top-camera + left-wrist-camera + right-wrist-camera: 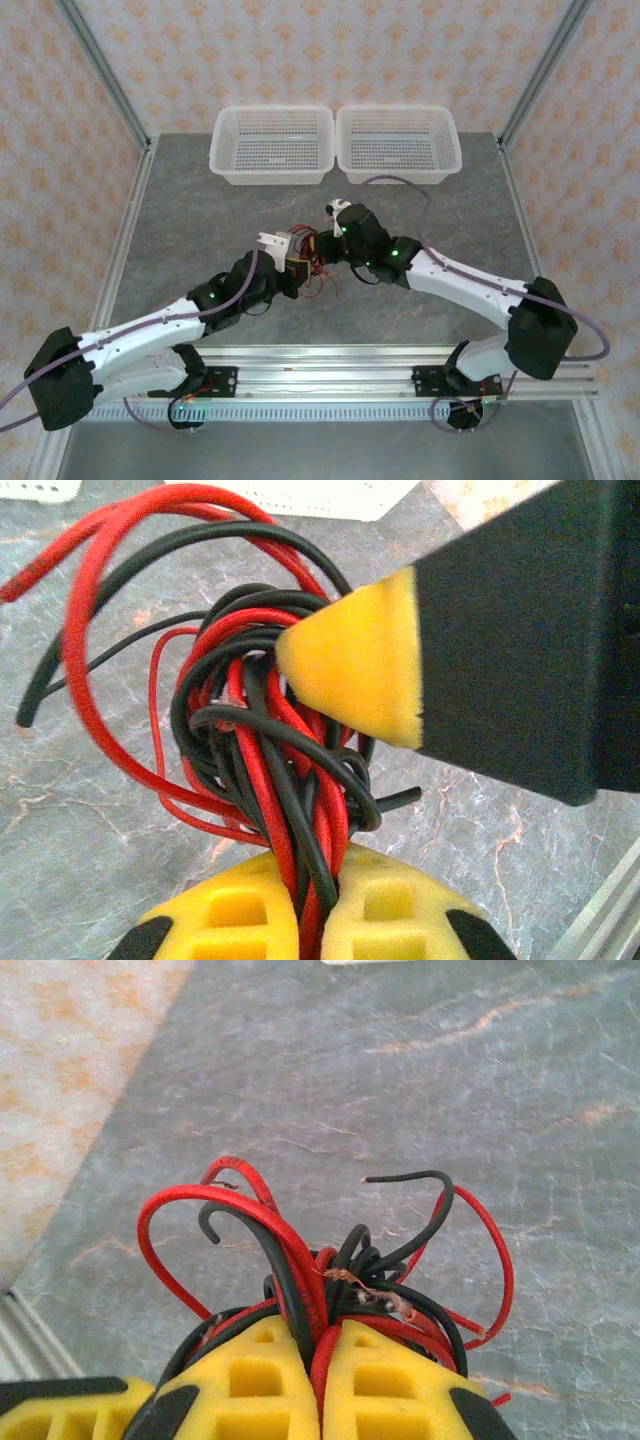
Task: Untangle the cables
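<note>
A: Where are the cables [312,262]?

B: Bunched in one knot between the two arms, over the middle of the desk [200,200] and well short of the baskets [270,172]. I can't tell whether the knot touches the desk.

A: And the fingers?

B: The left fingers [230,920] are pressed together on a sheaf of red and black strands at the foot of the knot. The right fingers [250,1390] are closed too, pinching a clump, with loops and loose ends fanning out past the pads. One of them shows from the left wrist, its yellow tip [355,670] nosing into the top of the knot.

A: How will the stuff handle?

B: It looks light and thin. It should bend easily but has enough spring to hold its curls. The insulation looks smooth, so a strand might slide through foam pads. A frayed copper end [365,1285] pokes out near the right fingers, and I'd call that delicate.

A: Where would you take hold?

B: On a single strand near a free end, such as the black one curling up by the right fingers. Hauling two whole clumps apart would likely tighten the knot.

A: What about the baskets?

B: There are two white mesh ones, side by side at the desk's far edge. Nothing shows in either.
</note>
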Robot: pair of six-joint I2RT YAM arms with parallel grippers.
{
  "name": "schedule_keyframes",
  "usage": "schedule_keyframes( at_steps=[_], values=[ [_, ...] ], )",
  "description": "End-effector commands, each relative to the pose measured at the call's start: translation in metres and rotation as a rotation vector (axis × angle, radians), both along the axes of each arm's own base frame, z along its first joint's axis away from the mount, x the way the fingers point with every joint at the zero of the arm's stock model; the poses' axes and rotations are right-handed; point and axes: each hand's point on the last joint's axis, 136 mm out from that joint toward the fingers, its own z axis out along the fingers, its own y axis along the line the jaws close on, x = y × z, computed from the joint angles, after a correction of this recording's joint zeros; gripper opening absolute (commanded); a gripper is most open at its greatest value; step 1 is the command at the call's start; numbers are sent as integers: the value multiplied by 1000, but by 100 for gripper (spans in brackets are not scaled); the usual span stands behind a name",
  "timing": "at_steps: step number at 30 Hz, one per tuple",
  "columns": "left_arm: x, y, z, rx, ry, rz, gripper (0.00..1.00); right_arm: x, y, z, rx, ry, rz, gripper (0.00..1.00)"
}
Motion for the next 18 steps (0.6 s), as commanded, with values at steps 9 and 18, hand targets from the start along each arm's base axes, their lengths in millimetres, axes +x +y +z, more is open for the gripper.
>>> schedule_keyframes(
  at_steps=[9,18],
  values=[
    [5,18,44,2,-73,83,50,-10,-35,6,-131,-212,152,0],
    [10,-4,74,-136,-70,46,57,-38,-40,11,-207,-604,289,0]
  ],
)
